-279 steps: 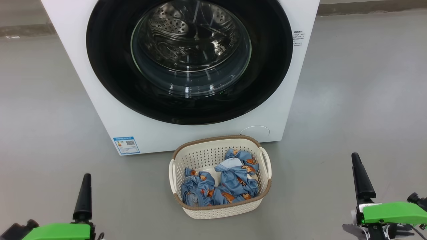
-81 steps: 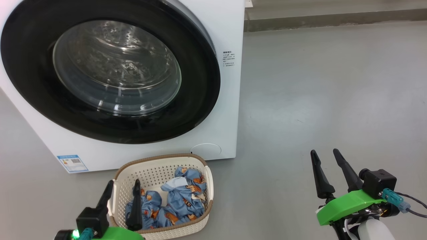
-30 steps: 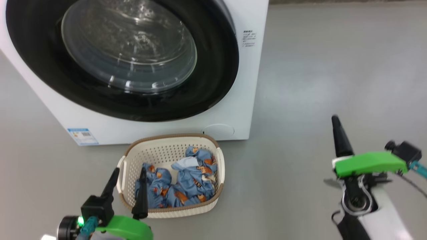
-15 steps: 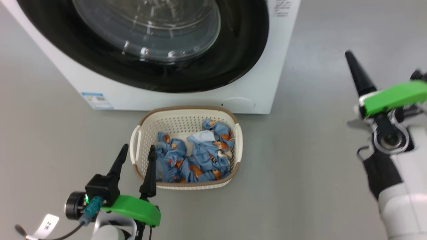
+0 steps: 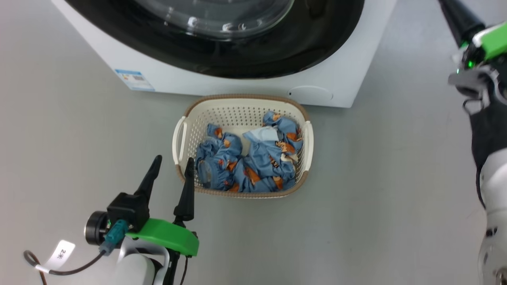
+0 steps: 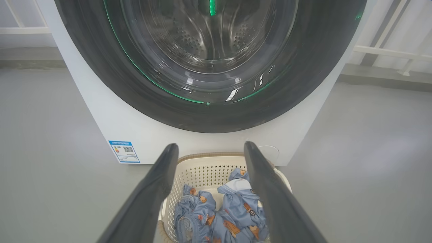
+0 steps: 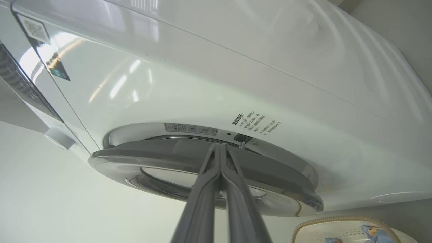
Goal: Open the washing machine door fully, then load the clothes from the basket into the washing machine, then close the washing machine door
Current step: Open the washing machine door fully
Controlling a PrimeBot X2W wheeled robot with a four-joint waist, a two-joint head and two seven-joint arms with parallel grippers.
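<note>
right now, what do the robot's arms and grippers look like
The left gripper and right gripper each have long dark tapering fingers on a green mount, with white forearms. The left carries a black camera block, teal plug, dark cable and white tag. The right shows a green light and a black wrist cover.

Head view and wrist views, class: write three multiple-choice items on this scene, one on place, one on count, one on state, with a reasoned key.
1. Where is the basket?
A. On the floor before the washing machine
B. On top of it
C. Inside the drum
2. How many bundles of clothes lie in it?
A. One
B. Two
C. Five
3. How is the right gripper?
A. Wide open
B. Shut, empty
C. Shut on cloth
1 A: it stands on grey floor by the machine.
2 B: two blue bundles lie side by side.
3 B: its fingers meet with nothing between.
</note>
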